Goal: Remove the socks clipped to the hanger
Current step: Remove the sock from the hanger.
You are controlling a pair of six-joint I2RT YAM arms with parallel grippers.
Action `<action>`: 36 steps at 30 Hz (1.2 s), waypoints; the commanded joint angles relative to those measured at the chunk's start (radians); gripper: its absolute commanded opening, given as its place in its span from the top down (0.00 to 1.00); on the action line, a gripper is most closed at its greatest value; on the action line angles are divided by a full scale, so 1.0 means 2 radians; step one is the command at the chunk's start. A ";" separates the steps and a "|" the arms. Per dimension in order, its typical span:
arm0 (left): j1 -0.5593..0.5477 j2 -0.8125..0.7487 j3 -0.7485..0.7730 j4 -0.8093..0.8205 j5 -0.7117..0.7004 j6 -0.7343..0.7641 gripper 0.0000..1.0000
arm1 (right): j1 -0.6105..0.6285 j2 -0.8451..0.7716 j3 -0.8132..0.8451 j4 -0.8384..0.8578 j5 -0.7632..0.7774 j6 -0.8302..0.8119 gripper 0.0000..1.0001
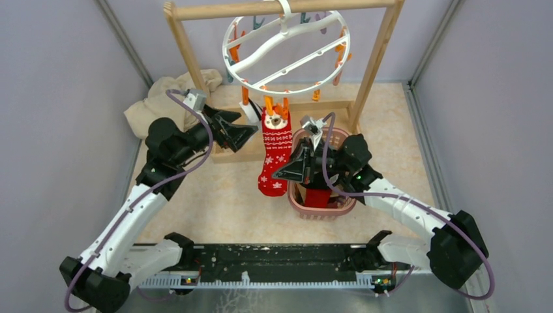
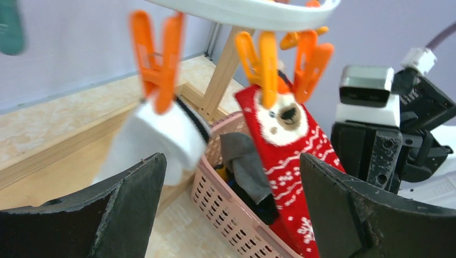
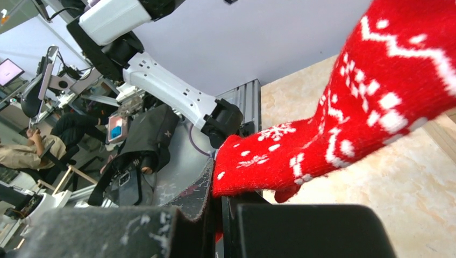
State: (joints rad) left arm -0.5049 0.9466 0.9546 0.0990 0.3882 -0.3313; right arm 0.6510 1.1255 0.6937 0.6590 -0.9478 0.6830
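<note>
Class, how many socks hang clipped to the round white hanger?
2. A white sock hangs from an orange clip on the hanger's near rim; a red patterned sock hangs just right of it. The far clips look bare.

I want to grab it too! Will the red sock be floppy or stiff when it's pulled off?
Probably floppy: the red sock hangs limp from an orange clip and bends at the heel. Likely light, since so small a clip carries it. Its knit looks grippy, not slippery.
</note>
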 commanded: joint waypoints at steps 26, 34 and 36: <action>0.076 -0.012 0.079 -0.035 0.140 -0.046 0.01 | -0.003 -0.025 0.025 0.018 -0.031 0.014 1.00; 0.077 0.001 0.053 0.070 0.215 -0.111 0.01 | -0.004 -0.021 0.026 0.046 -0.057 0.042 1.00; 0.077 0.008 0.045 0.099 0.226 -0.128 0.01 | -0.003 -0.021 0.024 0.046 -0.058 0.043 1.00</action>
State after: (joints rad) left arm -0.3573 0.9428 1.0725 0.1474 0.7490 -0.5030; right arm 0.6510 1.1084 0.6956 0.6746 -1.0321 0.7467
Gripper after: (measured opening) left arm 0.989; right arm 0.014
